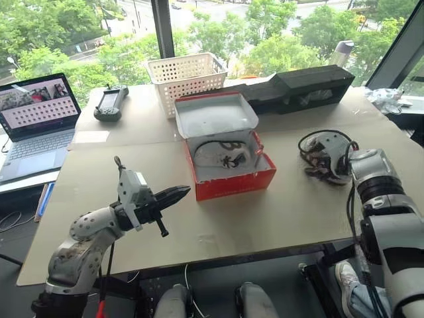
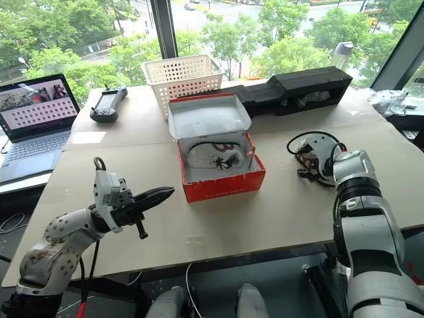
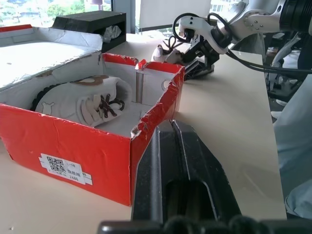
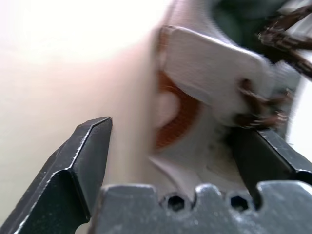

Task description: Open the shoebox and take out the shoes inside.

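The red cardboard shoebox (image 1: pixel 225 156) stands open mid-table, one white sneaker (image 1: pixel 222 154) inside. The right claw (image 4: pixel 170 146) gapes around the other (image 1: pixel 324 154); withdraw straight. The left claw (image 1: pixel 173 194) is closed.

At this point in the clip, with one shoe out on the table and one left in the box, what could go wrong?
1. The right gripper stands open around the shoe on the table; its dark laces lie by a finger and might snag if it pulls away.
2. The other shoe lies low inside the shoebox, whose lid stands open behind it; reaching in could knock the lid or shove the light box.
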Tool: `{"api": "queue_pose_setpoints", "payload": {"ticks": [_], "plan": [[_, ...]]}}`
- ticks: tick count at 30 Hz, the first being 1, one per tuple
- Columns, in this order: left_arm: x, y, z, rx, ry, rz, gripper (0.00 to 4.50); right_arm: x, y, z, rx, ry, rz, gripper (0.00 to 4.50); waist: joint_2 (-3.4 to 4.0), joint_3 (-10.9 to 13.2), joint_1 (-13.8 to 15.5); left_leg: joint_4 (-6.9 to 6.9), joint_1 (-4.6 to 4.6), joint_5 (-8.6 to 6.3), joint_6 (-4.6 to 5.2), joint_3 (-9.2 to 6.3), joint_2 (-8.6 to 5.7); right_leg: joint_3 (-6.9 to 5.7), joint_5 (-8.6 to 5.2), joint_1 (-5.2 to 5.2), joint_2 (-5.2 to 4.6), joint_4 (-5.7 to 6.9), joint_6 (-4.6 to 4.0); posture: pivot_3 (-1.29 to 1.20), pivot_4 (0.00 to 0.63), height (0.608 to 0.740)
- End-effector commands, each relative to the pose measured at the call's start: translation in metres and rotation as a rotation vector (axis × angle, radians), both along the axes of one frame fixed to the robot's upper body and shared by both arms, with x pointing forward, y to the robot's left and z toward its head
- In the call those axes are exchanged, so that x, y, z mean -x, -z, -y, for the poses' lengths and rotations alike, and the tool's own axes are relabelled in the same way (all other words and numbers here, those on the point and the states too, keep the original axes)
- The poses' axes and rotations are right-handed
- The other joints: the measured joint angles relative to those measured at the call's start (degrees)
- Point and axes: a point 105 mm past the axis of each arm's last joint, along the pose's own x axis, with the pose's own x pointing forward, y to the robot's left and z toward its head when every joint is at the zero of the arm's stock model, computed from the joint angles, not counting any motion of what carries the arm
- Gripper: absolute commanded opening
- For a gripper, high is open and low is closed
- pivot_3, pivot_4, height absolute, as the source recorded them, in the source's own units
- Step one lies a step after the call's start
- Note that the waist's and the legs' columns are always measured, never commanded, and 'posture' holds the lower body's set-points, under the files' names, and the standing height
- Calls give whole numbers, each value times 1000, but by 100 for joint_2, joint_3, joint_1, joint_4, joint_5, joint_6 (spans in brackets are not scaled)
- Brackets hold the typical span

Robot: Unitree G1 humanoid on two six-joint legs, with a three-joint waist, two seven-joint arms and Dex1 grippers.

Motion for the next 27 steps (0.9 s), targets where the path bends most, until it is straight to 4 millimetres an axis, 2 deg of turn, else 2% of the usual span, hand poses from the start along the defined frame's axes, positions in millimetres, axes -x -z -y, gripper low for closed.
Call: {"api": "queue_pose_setpoints", "payload": {"ticks": [1, 4, 7, 9, 11, 13, 17, 19, 20, 22, 25, 27], "plan": [[0, -7, 1, 0, 9, 29, 0, 5, -7, -8, -104, -23, 2, 4273, 0, 0, 0, -1, -1, -1, 1, 1, 0, 0, 0, -2, -1, -1, 0, 0, 150, 733], [0, -7, 2, 0, 9, 29, 0, 5, -17, 1, -66, 13, 42, 4273, 0, 0, 10, -7, -5, -2, 1, 2, -2, 0, -1, -8, -3, 0, -2, 0, 150, 733], [-2, -8, 1, -1, -2, 33, 0, 4, -59, 3, 39, -11, 152, 4273, 4, 3, 35, -9, -13, -2, 1, 3, -5, 1, -3, -19, -7, 1, -4, 0, 150, 733], [-3, -10, -1, 8, -9, 39, 0, 7, -99, -15, 59, -110, 242, 4273, 16, 10, 60, -9, -22, -2, 1, 7, -6, 5, -3, -31, -9, 2, -5, 0, 150, 733], [-2, -14, -1, 20, -7, 48, 0, 13, -126, -31, 96, -195, 299, 4273, 22, 12, 70, -9, -39, -2, 1, 12, -7, 12, -3, -53, -9, 6, -4, 0, 150, 733], [-1, -16, -1, 30, -5, 55, 0, 18, -144, -47, 134, -280, 339, 4273, 23, 12, 75, -8, -63, 0, 1, 16, -6, 18, 6, -86, -6, 18, 11, 0, 150, 733], [-1, -16, -1, 26, -10, 57, 0, 30, -174, -100, 124, -509, 427, 4273, 22, 12, 92, -8, -68, 0, 1, 14, -3, 13, 10, -90, -1, 14, 18, 0, 150, 733], [-1, -16, -1, 24, -15, 58, 0, 33, -170, -130, 114, -624, 429, 4273, 22, 12, 89, -8, -69, -1, 1, 15, -3, 12, 7, -90, -2, 12, 13, 0, 150, 733], [-1, -16, -1, 23, -18, 57, 0, 33, -158, -146, 127, -684, 402, 4273, 22, 12, 90, -7, -69, -1, 0, 15, -4, 13, 8, -89, -3, 12, 12, 0, 150, 733], [0, -16, -2, 22, -23, 55, 0, 31, -135, -165, 145, -750, 355, 4273, 21, 12, 92, -3, -69, -1, 0, 15, -3, 12, 9, -87, -3, 13, 11, 0, 150, 733], [0, -15, -3, 20, -29, 53, 0, 20, -109, -171, 185, -753, 312, 4273, 21, 12, 132, -2, -71, 0, 0, 14, -5, 9, 9, -86, -5, 12, 10, 0, 150, 733], [1, -14, -3, 19, -32, 51, 0, 15, -99, -172, 196, -751, 293, 4273, 20, 12, 190, 1, -84, 0, 1, 11, -10, 3, 11, -92, -8, 12, 12, 0, 150, 733]]}}
